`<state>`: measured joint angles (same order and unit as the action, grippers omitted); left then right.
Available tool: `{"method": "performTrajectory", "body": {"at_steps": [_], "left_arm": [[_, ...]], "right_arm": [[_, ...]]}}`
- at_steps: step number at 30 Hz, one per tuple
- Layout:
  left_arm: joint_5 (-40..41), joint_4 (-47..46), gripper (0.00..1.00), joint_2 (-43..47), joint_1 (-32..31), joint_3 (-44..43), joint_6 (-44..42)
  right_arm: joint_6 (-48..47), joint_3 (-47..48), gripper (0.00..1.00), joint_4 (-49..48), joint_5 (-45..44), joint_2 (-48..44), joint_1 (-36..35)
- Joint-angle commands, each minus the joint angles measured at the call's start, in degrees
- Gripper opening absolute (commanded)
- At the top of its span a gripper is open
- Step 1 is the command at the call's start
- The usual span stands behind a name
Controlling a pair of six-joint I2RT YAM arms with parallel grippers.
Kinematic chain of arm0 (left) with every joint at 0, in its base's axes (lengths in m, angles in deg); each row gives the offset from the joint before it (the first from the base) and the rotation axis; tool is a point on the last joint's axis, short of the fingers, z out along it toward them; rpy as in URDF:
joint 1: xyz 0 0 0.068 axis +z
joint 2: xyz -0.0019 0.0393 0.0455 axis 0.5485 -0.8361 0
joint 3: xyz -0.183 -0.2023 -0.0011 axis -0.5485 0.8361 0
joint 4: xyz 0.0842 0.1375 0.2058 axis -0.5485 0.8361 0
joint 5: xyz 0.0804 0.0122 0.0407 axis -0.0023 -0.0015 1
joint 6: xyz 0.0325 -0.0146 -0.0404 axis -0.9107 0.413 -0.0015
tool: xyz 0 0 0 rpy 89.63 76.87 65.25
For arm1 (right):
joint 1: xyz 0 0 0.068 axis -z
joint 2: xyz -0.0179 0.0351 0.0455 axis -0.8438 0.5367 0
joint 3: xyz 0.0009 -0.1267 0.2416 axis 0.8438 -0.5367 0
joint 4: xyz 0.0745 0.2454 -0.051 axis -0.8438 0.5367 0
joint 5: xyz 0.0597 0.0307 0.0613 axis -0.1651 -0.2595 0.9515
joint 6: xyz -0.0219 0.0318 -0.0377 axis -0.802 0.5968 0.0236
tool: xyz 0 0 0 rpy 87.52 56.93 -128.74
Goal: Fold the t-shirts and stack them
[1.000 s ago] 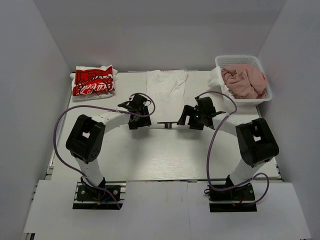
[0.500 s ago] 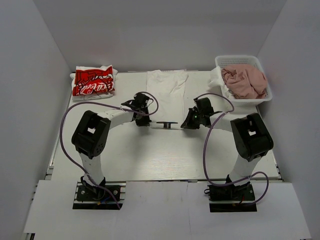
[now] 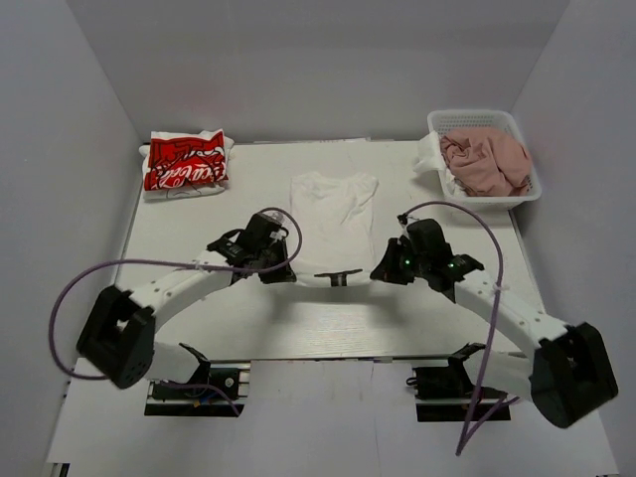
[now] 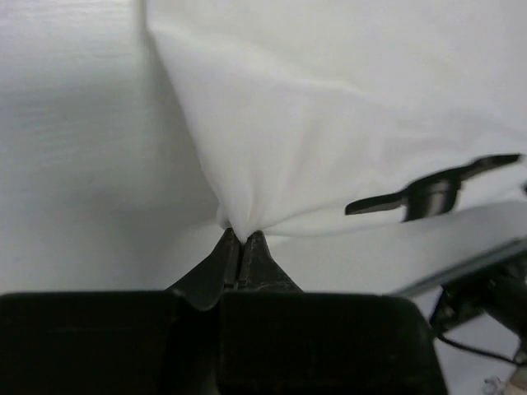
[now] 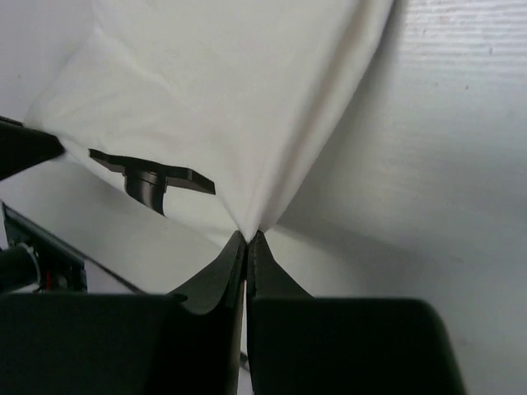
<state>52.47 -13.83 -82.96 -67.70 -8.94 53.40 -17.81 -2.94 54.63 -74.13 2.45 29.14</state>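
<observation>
A white t-shirt (image 3: 333, 202) lies spread in the middle of the table, its near edge stretched between my two grippers. A small dark print (image 3: 336, 276) shows on that near edge. My left gripper (image 3: 286, 275) is shut on the shirt's near left corner (image 4: 247, 216). My right gripper (image 3: 379, 272) is shut on the near right corner (image 5: 251, 216). In both wrist views the cloth fans out taut from the pinched fingertips (image 4: 257, 245) (image 5: 262, 247). A folded white t-shirt with white-on-red script print (image 3: 186, 162) sits at the back left. A dusty-pink t-shirt (image 3: 487, 159) is bunched in the basket.
The white mesh basket (image 3: 475, 117) stands at the back right corner. Grey walls close in the table on three sides. Purple cables loop off both arms. The arm bases are bolted at the near edge.
Both grippers have shut on the white shirt's near corners and pulled back toward the near edge. The shirt has slid away from the back wall with them.
</observation>
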Motion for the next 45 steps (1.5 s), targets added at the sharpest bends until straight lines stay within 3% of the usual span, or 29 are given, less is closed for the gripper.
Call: {"method": "performTrajectory", "body": {"at_steps": [1,4,9,16,23,28,45], "left_arm": [[-4.2,0.2,0.00,12.2,-1.4,1.7,1.5],[-3.5,3.5,0.00,18.2,-2.8,0.9,2.8],[-2.2,2.9,0.00,20.3,-3.4,-3.7,2.8],[7.2,7.4,0.00,9.6,-2.2,-16.2,2.1],[17.7,13.5,0.00,-1.7,-1.7,-31.1,2.1],[20.2,15.7,0.00,-10.3,0.4,-38.7,2.1],[15.7,12.8,0.00,-36.3,8.1,-61.0,-6.5]], "right_arm": [[1.3,-1.0,0.00,9.5,-2.8,-8.6,-1.8],[1.8,-0.1,0.00,10.5,-4.3,-13.8,-3.2],[1.3,4.3,0.00,8.7,-5.7,-15.3,-4.1],[1.5,10.0,0.00,6.6,-11.2,-11.9,-3.5],[1.6,18.7,0.00,5.8,-16.9,-2.3,-2.4],[0.4,24.0,0.00,5.2,-19.6,4.1,0.2],[-1.5,44.7,0.00,3.1,-12.1,34.7,9.2]]}}
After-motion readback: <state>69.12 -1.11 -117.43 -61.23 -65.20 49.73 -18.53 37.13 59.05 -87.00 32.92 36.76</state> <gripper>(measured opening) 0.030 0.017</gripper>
